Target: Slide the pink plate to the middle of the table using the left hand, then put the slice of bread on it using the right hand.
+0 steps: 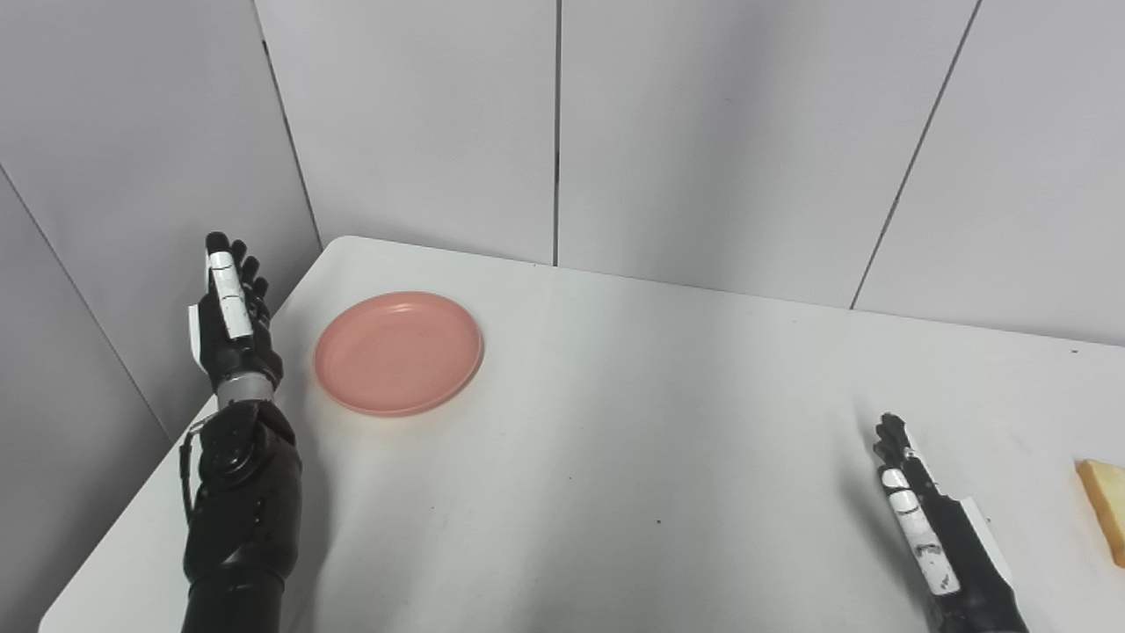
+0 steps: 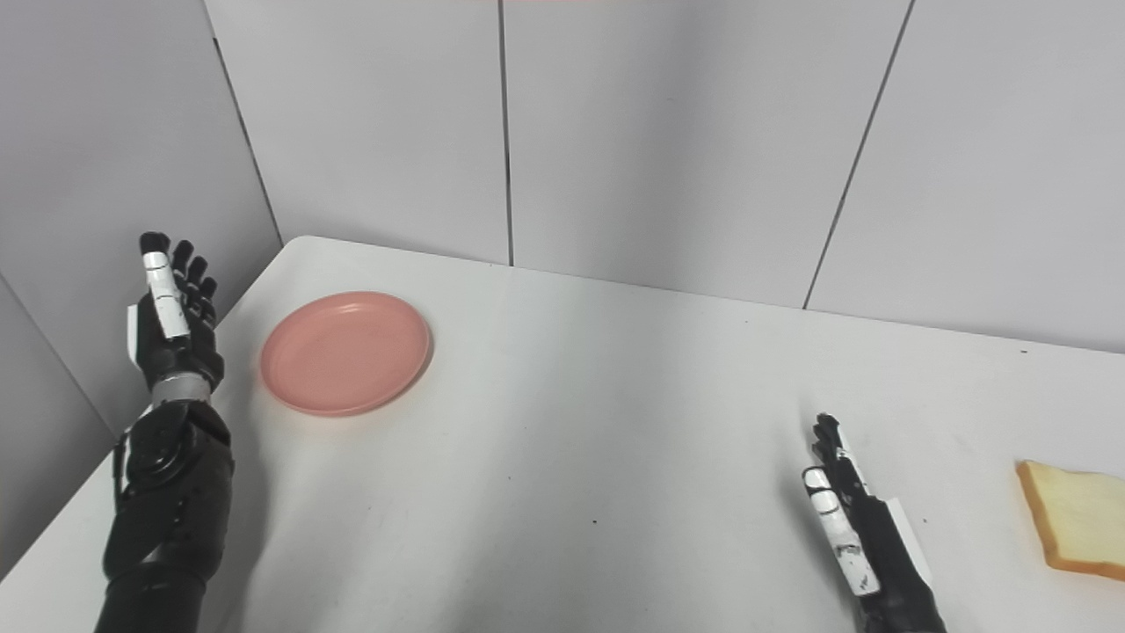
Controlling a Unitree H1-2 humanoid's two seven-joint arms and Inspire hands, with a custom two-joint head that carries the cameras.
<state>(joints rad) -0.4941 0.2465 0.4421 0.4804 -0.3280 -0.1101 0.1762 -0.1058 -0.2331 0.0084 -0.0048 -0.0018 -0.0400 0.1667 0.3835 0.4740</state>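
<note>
The right eye view shows most of the pale, tan-crusted bread slice (image 2: 1074, 520) at the near right; the other clips it. The round pink plastic plate (image 2: 345, 352) sits far left on the white table (image 2: 615, 422). Left hand (image 2: 174, 318) beside it and right hand (image 2: 848, 523) are extended, holding nothing.

Both hands are black with white plates. The left hand (image 1: 230, 321) carries a long white strip along one finger, a white panel on its outer side, and a silver metal ring at the wrist; below it sits a glossy black, bulky forearm with a thin cable looping beside it. The right hand (image 2: 848, 519) shows white segments with small dark marks.
</note>
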